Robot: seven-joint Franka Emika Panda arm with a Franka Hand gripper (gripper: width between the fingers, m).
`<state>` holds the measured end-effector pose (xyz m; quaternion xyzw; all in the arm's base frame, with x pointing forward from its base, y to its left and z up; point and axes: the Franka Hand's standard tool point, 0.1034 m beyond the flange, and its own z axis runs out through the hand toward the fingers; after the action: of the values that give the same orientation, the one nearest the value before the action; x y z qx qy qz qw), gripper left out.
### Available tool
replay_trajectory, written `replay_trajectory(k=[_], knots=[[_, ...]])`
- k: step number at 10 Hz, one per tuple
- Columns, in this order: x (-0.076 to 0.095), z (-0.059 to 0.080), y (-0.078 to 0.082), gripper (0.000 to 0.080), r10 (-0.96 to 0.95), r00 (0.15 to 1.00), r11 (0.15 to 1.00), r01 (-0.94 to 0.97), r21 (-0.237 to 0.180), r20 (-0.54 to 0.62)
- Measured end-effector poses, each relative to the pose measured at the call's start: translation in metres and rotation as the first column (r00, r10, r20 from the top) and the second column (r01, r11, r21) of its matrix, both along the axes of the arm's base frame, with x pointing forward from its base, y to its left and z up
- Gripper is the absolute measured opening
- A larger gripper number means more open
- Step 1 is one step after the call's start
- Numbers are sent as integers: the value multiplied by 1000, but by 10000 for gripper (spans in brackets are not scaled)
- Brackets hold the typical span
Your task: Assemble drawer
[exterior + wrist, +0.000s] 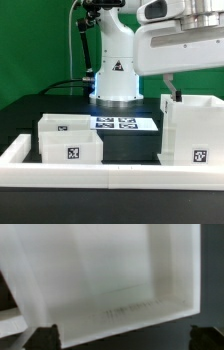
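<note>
The drawer's tall white box casing stands at the exterior view's right, with a square marker low on its front. Two small white trays sit at the left, one in front and one close behind it, each with a marker. My gripper hangs just above the casing's left top edge. In the wrist view the casing fills most of the picture. The gripper is open and empty. One dark fingertip is by the casing's edge and the other is over the dark table.
The marker board lies flat in the middle at the back, in front of the arm's white base. A low white border wall runs along the front and up the left side.
</note>
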<state>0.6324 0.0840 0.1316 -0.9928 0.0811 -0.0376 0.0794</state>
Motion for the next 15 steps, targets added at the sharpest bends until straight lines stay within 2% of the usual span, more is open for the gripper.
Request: replay_trajectory(k=[3, 6, 7, 11, 13, 15], knots=[[-11, 3, -49, 649, 138, 990, 990, -137, -35, 39], [-17, -11, -109, 649, 291, 954, 955, -286, -75, 68], [-17, -16, -119, 649, 288, 955, 956, -282, -82, 74], [-18, -18, -122, 649, 315, 946, 947, -308, -88, 73], [-39, -32, -153, 649, 368, 927, 927, -359, -108, 75], [-58, -46, -169, 649, 388, 918, 917, -377, -135, 75]])
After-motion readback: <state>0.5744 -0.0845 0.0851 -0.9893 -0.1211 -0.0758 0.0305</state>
